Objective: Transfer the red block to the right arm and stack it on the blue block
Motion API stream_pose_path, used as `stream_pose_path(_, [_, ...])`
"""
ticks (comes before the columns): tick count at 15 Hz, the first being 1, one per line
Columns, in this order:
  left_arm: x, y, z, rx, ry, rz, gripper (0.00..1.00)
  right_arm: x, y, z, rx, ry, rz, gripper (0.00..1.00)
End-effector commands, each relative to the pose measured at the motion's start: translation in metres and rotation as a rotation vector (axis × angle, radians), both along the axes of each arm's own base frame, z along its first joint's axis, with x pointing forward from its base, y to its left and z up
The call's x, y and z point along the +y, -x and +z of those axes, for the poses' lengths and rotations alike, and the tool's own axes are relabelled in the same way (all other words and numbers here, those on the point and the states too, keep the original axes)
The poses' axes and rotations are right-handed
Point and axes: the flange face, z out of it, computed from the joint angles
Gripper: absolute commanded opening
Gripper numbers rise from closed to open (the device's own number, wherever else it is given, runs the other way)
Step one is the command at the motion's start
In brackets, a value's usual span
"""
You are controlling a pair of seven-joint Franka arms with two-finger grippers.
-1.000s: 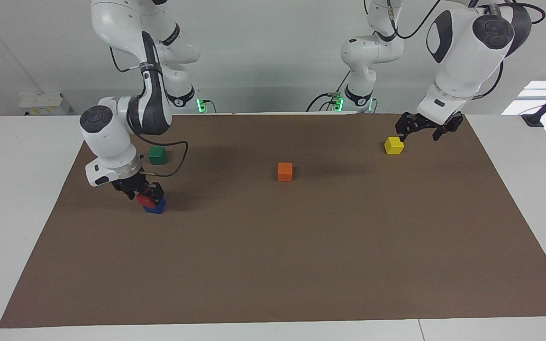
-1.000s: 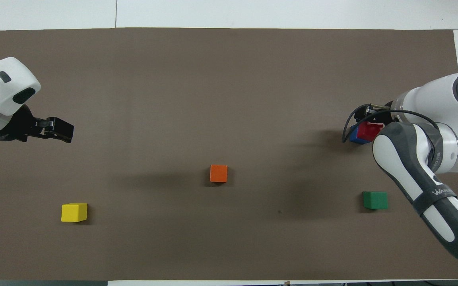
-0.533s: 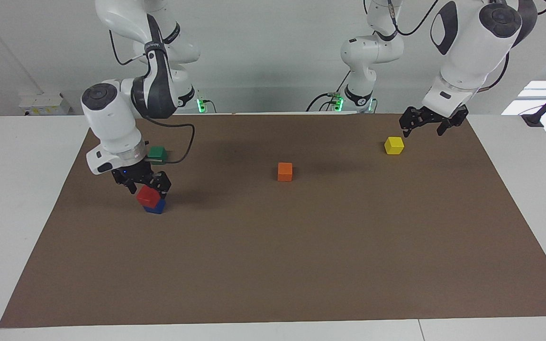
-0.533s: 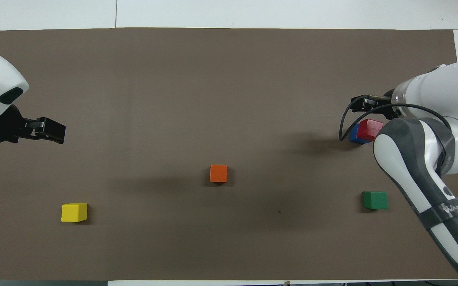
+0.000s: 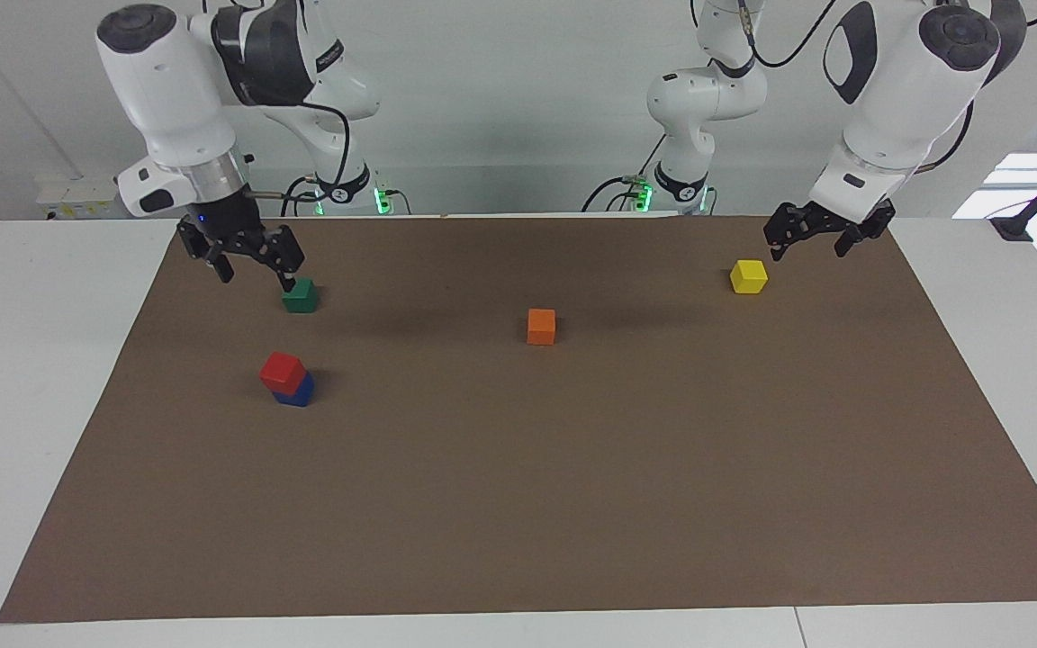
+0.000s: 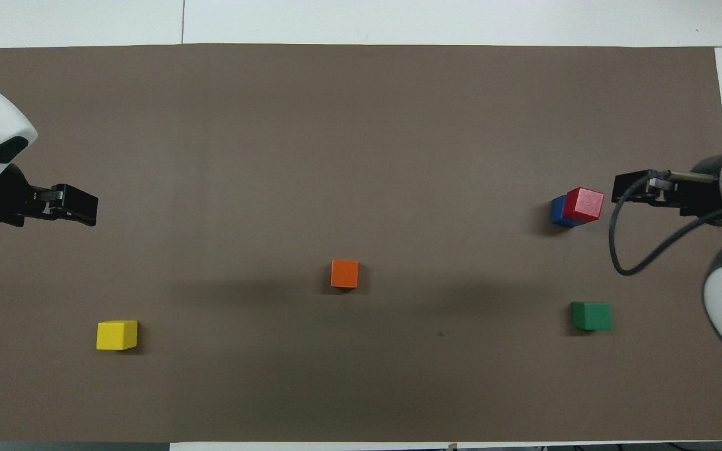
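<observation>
Red block atop blue block; right claw spread, empty; left claw spread, empty.

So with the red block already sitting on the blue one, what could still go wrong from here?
1. The red block sits skewed and offset on the blue block, overhanging toward the right arm's end of the table; a bump could tip it off.
2. The right claw, open, hangs high over the brown mat; a move back down could knock the stack.
3. The left claw waits, open, high over the mat and could nudge the yellow block only if it came down.
</observation>
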Motion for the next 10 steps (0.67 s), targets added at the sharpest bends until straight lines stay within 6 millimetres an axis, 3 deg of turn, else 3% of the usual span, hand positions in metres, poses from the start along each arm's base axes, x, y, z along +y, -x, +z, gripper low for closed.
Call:
stream_pose_path(1, [0.006, 0.001, 0.010, -0.017, 0.035, 0.033, 1.00, -0.013, 0.011, 0.046, 0.031, -0.023, 0.045, 1.00])
stream_pose_path(4, [0.004, -0.007, 0.015, -0.094, 0.044, 0.030, 1.00, -0.033, 0.010, 0.065, 0.091, -0.024, 0.096, 1.00])
stream_pose_path(10, [0.003, -0.008, 0.015, -0.102, 0.050, 0.028, 1.00, -0.054, 0.005, 0.056, 0.119, -0.014, 0.087, 1.00])
